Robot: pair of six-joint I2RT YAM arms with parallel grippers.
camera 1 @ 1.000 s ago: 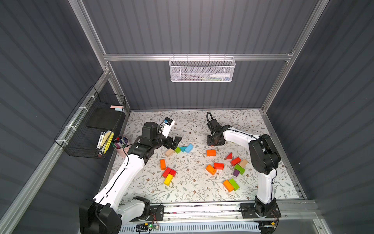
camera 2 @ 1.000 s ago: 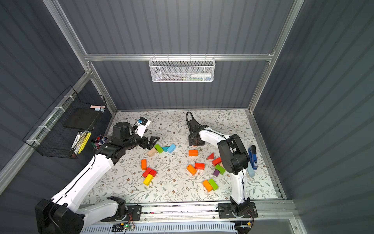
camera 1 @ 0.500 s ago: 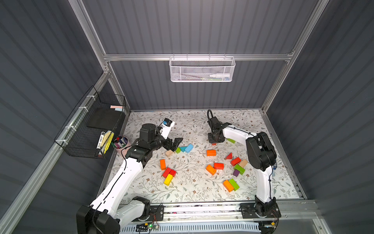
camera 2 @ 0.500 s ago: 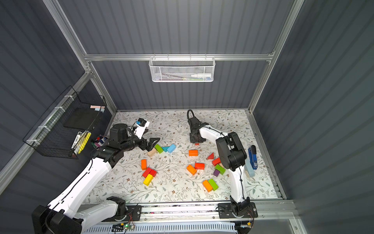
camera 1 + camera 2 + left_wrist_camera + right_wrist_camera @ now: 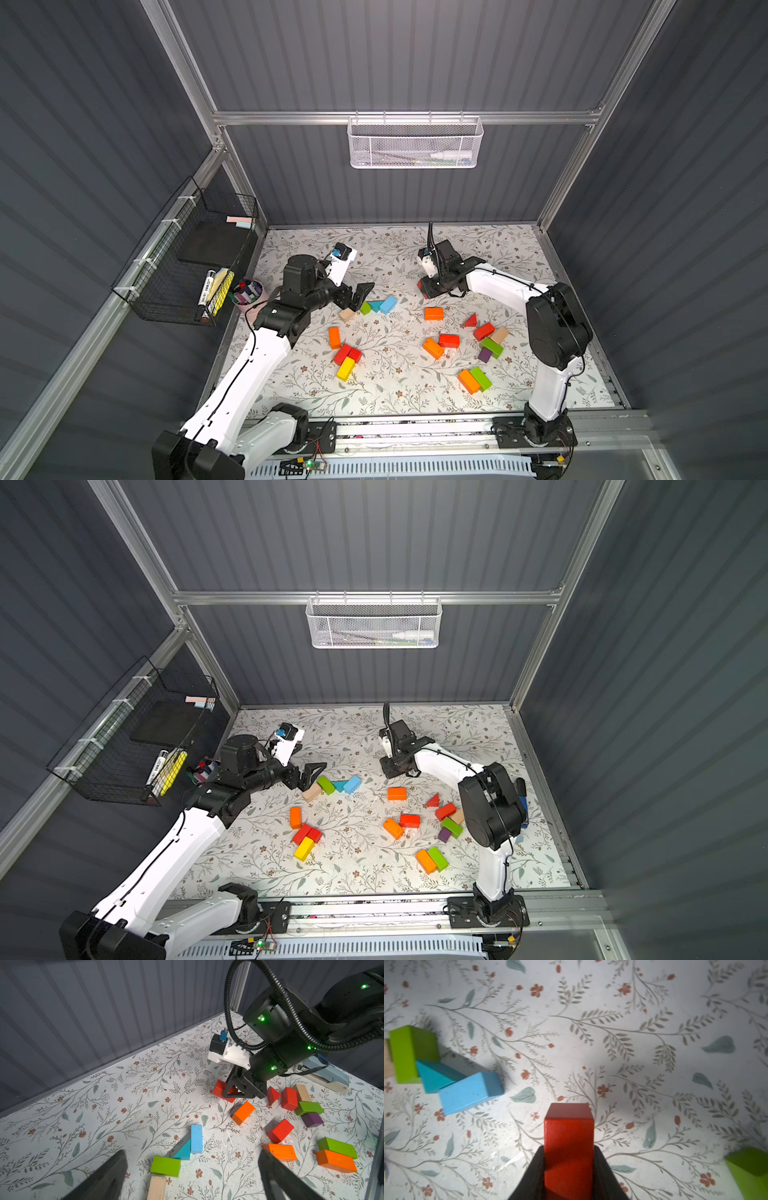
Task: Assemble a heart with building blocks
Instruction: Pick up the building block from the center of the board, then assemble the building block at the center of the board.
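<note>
Since one second ago, right end effector (image 5: 569, 1148) has narrowed onto red block (image 5: 568, 1124). It clamps the long sides, and the block's free end projects ahead, presumably for placement. Left end effector (image 5: 358, 298) stands wide open and empty, with green block (image 5: 165, 1166) and blue block (image 5: 196, 1138) just ahead.

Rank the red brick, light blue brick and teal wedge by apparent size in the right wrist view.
1. red brick, though held nearest the camera
2. light blue brick
3. teal wedge, partly hidden
</note>
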